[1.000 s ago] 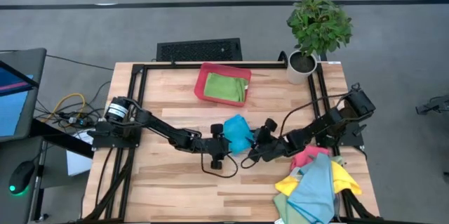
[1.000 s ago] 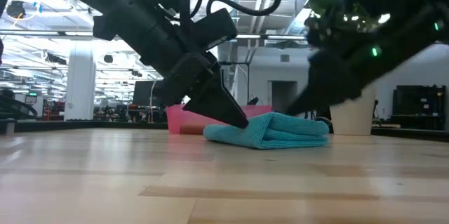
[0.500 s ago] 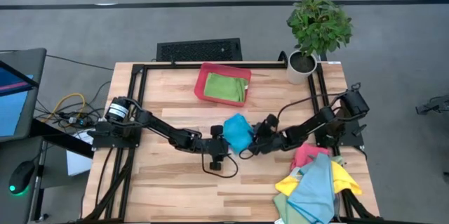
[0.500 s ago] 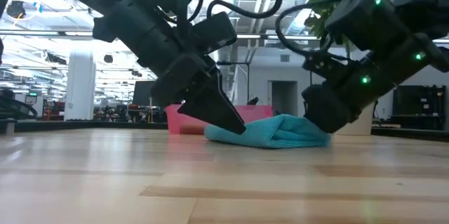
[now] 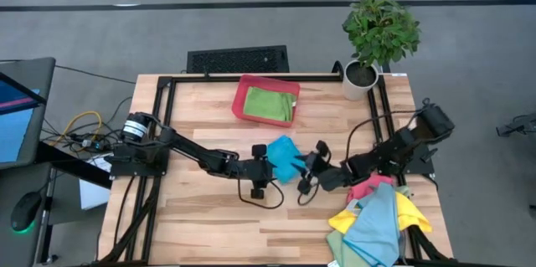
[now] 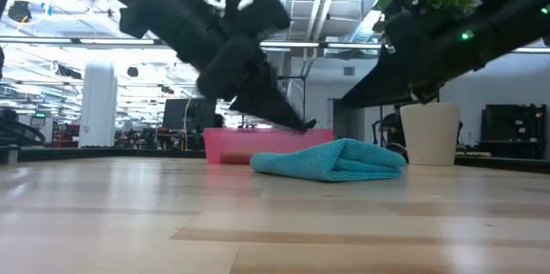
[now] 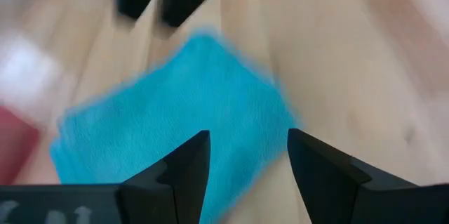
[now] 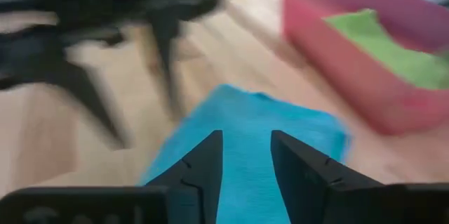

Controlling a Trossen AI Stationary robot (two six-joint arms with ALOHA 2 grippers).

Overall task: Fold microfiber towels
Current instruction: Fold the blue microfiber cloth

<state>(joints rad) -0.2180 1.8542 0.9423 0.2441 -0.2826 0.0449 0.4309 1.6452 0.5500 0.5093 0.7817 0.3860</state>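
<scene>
A light blue microfiber towel (image 5: 285, 157) lies folded on the table's middle, flat in the low view (image 6: 331, 161). My left gripper (image 5: 270, 166) hovers open just left of it, its fingertips (image 6: 306, 124) raised above the towel's left end. In its own wrist view the left gripper (image 7: 245, 147) has the towel (image 7: 175, 112) showing beyond the gap. My right gripper (image 5: 304, 175) hangs open off the towel's right side, and in the right wrist view (image 8: 245, 152) the towel (image 8: 245, 133) lies below it. A green towel (image 5: 270, 104) lies in the red tray (image 5: 241, 100).
A loose pile of yellow, pink, green and light blue towels (image 5: 373, 217) sits at the table's near right corner. A potted plant (image 5: 377, 37) stands at the far right corner. Bare wood (image 5: 201, 217) stretches along the near side.
My left gripper has lifted up off the blue towel's left end, where its fingertips rested a second ago. My right gripper dipped to the towel's right end, then rose. The towel stays folded in place.
</scene>
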